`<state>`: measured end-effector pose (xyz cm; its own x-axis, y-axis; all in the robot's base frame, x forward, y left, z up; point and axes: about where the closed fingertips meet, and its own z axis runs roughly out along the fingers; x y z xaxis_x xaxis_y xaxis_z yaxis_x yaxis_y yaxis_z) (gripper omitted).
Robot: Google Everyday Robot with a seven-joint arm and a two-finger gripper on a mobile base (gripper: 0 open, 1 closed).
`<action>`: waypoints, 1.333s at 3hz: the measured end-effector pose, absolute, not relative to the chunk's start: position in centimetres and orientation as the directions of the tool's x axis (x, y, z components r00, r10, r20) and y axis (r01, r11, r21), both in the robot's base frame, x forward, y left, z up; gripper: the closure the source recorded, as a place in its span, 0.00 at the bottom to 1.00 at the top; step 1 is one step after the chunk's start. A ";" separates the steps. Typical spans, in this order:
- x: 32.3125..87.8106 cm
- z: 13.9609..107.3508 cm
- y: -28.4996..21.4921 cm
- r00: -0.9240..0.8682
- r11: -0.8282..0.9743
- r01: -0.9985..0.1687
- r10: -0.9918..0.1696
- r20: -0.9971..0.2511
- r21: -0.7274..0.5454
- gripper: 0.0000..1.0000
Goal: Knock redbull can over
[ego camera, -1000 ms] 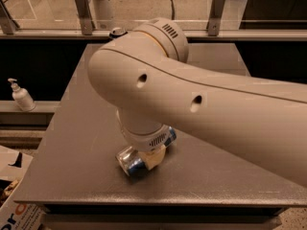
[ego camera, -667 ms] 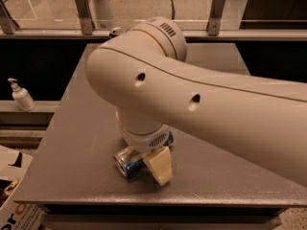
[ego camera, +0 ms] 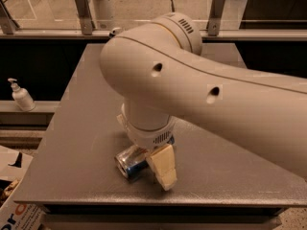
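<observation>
The redbull can (ego camera: 128,160), silver and blue with a shiny top, lies on its side near the front edge of the grey table (ego camera: 81,128). Its top end points toward the front left. My gripper (ego camera: 162,172) hangs from the white arm right over the can, low over the table. One cream-coloured finger (ego camera: 163,166) shows, touching or almost touching the can's side. The rest of the can is hidden behind the wrist and finger.
My big white arm (ego camera: 192,85) covers the middle and right of the table. A soap pump bottle (ego camera: 21,96) stands on a ledge to the left. A cardboard box (ego camera: 12,195) sits on the floor at the front left. A railing with glass runs behind the table.
The can stays lying on its side. My gripper has lifted and turned, so its cream finger now shows right of the can. The arm has shifted slightly.
</observation>
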<state>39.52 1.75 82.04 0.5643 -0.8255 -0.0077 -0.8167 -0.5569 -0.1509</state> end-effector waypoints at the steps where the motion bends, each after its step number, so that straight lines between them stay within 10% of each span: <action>1: 40.0 83.1 1.6 0.514 -0.482 -0.851 -0.847 -0.137 -0.209 0.00; 4: 39.0 84.1 0.5 0.306 -0.174 -0.946 -0.755 -0.579 -0.273 0.00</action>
<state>39.02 0.54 84.05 0.3060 -0.7554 -0.5794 -0.9462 -0.1740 -0.2727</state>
